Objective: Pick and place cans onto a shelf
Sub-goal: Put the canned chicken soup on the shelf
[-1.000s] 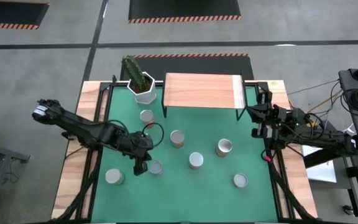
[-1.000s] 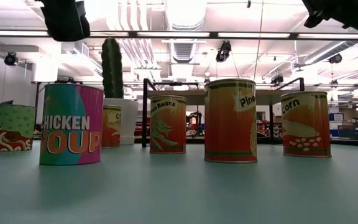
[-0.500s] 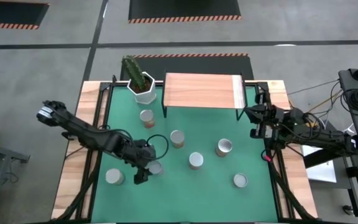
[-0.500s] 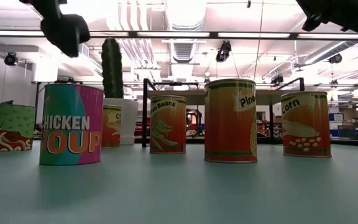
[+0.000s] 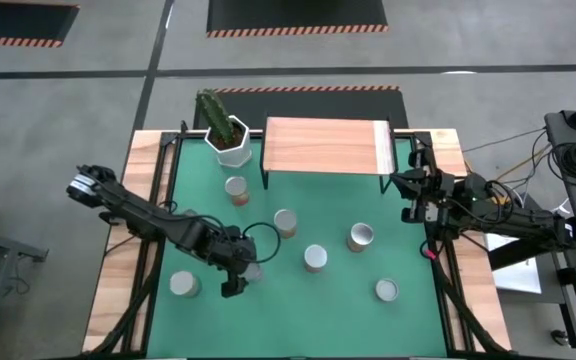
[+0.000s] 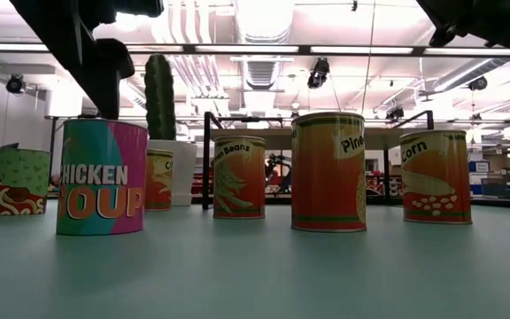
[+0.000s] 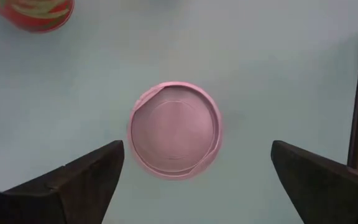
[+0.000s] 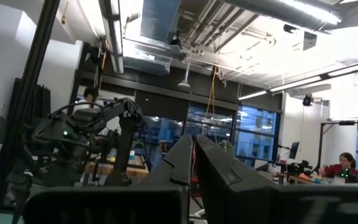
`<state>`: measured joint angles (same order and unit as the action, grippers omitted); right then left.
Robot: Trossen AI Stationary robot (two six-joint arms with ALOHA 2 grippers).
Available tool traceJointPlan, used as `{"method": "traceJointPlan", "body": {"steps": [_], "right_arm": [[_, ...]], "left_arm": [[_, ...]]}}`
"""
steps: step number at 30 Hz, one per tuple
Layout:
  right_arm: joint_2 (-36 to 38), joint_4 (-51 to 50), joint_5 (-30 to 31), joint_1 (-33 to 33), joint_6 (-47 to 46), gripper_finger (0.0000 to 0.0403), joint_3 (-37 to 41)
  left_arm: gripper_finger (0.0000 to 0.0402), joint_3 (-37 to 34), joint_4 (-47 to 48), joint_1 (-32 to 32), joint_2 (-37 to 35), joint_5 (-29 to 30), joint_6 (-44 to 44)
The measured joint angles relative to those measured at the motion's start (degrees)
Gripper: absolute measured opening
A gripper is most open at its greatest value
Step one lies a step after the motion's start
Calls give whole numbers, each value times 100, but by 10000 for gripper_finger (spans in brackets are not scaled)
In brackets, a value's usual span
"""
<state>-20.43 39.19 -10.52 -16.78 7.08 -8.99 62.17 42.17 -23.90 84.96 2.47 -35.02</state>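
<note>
Left tool (image 7: 194,180) now lower, fingers wide apart over chicken soup can (image 7: 175,130); right tool (image 8: 194,163) closed, by shelf (image 5: 325,146).

The green-matted surface (image 5: 408,320) carries seven upright cans (image 5: 315,258), scattered well apart across its middle and near side. At its far edge stand the bare light-wood shelf (image 5: 323,146) and, just beside that, a white cactus pot (image 5: 232,150).
</note>
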Motion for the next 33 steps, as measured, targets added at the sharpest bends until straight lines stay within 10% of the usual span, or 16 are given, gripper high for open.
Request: {"method": "traceJointPlan", "body": {"steps": [33], "right_arm": [[-2, -139, 9, 0, 72, 9, 0]], "left_arm": [[373, -4, -234, -107, 364, 604, 408]]}}
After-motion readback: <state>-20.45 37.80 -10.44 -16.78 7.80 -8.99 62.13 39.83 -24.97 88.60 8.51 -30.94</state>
